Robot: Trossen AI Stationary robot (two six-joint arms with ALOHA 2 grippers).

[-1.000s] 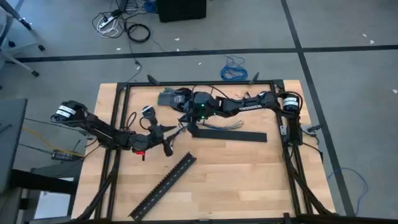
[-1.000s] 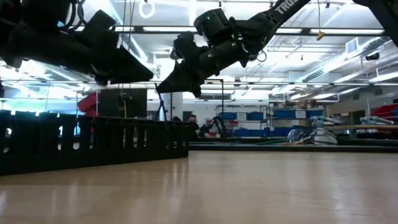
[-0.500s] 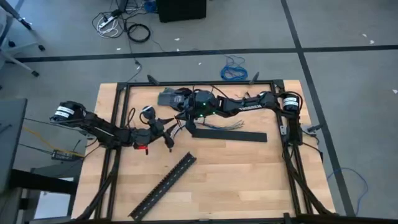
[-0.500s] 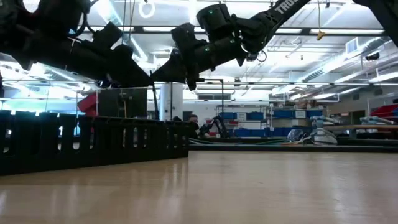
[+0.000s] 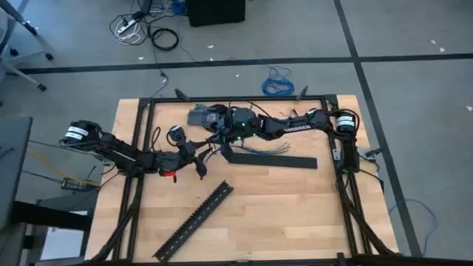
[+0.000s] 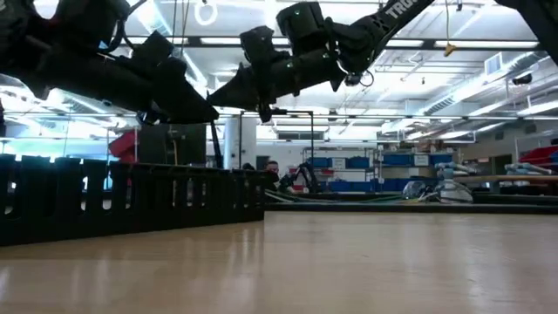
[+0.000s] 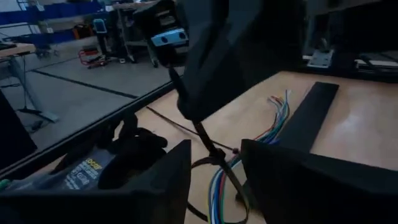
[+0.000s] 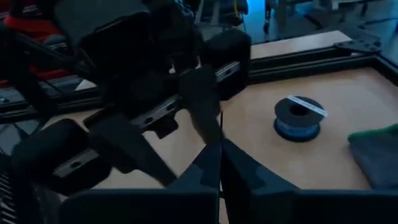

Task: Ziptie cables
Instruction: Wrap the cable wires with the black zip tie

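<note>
Two pincers are meeting above the far-left part of the surface (image 5: pixel 295 214), well clear of the wood. The left pincer (image 5: pixel 201 164) is reaching in from the left edge, and in its own wrist view its two dark fingers (image 7: pixel 155 180) are standing apart with a wide gap between them, gripping nothing that can be made out. A thin dark strap (image 7: pixel 214 155), seemingly a zip tie, is hanging in that gap and looping down around the cables (image 7: pixel 219 180). The right pincer (image 5: pixel 222 142) is coming in from the opposite side; in its wrist view its fingers are pressed almost together, with only a slit between them, and appear to be pinching the top of that thin strap, though the contact itself is hard to confirm.

The cables (image 5: pixel 270 148) are lying on the surface just beyond the long black strip (image 5: pixel 273 160), their coloured free ends fanning toward the right while the gathered end is sitting under the two pincers. A second black strip (image 5: pixel 196 220) is lying nearer the front, well apart.

Such wires are likely to be very light, limp and slippery, so they would probably splay apart if lifted by the loose ends. The safer hold is judged to be at the bunched section beside the loop, squeezing all strands together.
</note>
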